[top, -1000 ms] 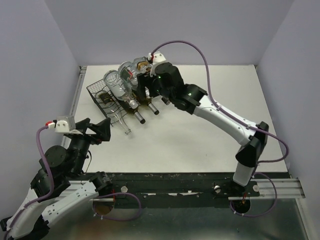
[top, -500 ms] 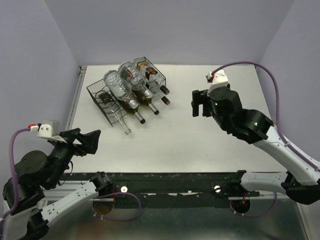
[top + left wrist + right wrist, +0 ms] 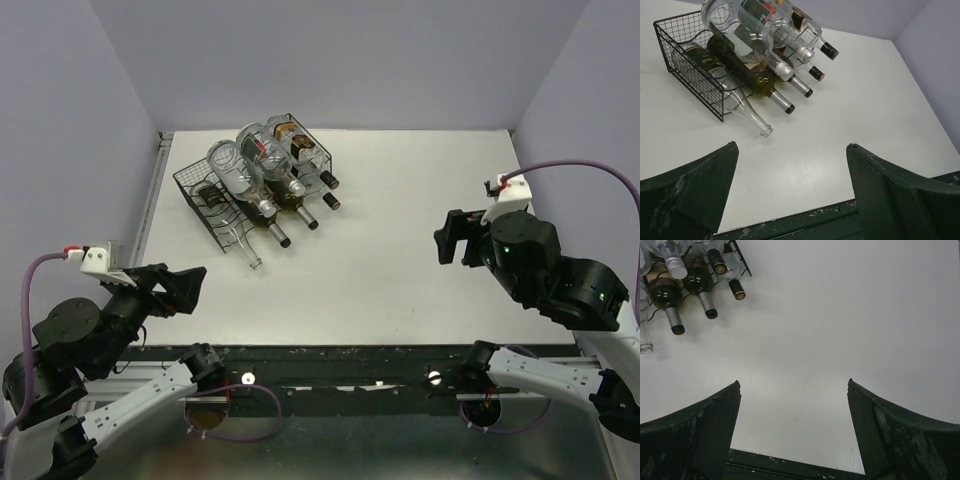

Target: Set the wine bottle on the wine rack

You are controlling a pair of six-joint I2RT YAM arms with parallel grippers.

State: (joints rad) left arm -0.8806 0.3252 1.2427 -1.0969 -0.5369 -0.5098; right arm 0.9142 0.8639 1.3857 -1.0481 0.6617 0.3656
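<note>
Black wire-mesh wine rack [image 3: 195, 195] on smooth white surface [image 3: 400, 220] — stacked with clear and dark glass wine bottles [image 3: 230, 166]. Left end effector [image 3: 792, 147], right end effector [image 3: 792, 385] both spread apart.

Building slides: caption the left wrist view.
Open left claw faces the wine rack, stacked with bottles, on white table.

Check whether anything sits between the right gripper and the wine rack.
Nothing visible does. Only bare table lies between the right gripper, open and empty, and the wine rack at the far left. The rack already holds several bottles, necks pointing out toward the table's middle.
</note>
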